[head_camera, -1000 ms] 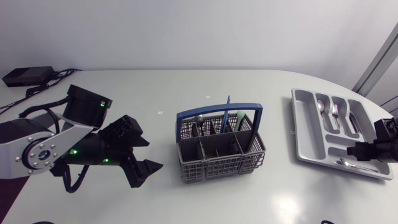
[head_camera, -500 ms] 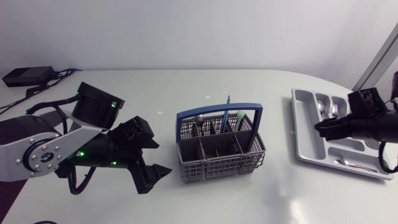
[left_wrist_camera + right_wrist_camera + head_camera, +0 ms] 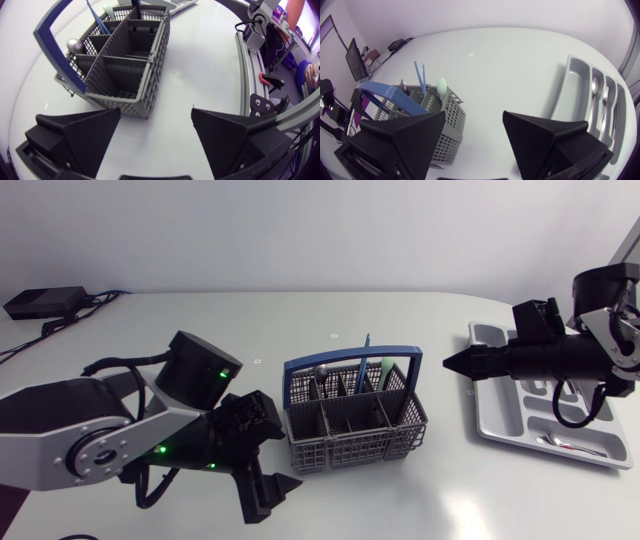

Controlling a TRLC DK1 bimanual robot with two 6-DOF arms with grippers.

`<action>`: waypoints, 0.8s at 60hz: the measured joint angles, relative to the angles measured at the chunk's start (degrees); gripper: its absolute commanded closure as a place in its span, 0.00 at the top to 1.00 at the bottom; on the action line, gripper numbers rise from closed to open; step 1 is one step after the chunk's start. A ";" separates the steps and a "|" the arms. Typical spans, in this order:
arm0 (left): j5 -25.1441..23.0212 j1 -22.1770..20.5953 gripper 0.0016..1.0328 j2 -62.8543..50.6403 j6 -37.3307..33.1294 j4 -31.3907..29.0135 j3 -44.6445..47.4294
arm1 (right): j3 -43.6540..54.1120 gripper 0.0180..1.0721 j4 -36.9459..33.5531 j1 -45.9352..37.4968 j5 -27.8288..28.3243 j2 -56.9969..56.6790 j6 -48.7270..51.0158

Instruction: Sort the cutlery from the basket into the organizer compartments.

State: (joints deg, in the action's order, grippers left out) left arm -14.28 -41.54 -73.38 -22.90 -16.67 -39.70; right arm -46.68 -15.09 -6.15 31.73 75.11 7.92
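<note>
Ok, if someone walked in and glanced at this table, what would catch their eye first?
Probably the grey basket with its blue handle in the middle of the table, a few pieces of cutlery standing in its far compartments. Next come the two open black pincers flanking it: the left pincer just off the basket's near left corner, the right pincer pointing at it from over the grey organizer at the table's right.

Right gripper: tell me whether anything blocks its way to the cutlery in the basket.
Nothing lies between the right gripper and the basket. Only the blue handle arches over the cutlery in its rear compartments, possibly crowding the approach.
</note>
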 measured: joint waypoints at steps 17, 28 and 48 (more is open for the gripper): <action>3.58 -2.21 0.95 -6.73 2.43 4.96 -1.88 | -2.16 0.80 1.88 7.23 -1.66 3.23 -3.89; 6.56 -1.07 0.95 -9.14 3.65 7.13 -3.10 | -2.51 0.80 2.03 8.28 -3.19 3.65 -4.55; 8.79 5.49 0.95 -10.54 3.61 9.29 -3.32 | -1.25 0.80 1.40 12.90 -6.23 1.40 -4.72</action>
State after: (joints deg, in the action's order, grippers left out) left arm -5.50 -36.05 -83.92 -19.29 -7.38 -43.03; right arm -47.92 -13.69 6.74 25.50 76.51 3.20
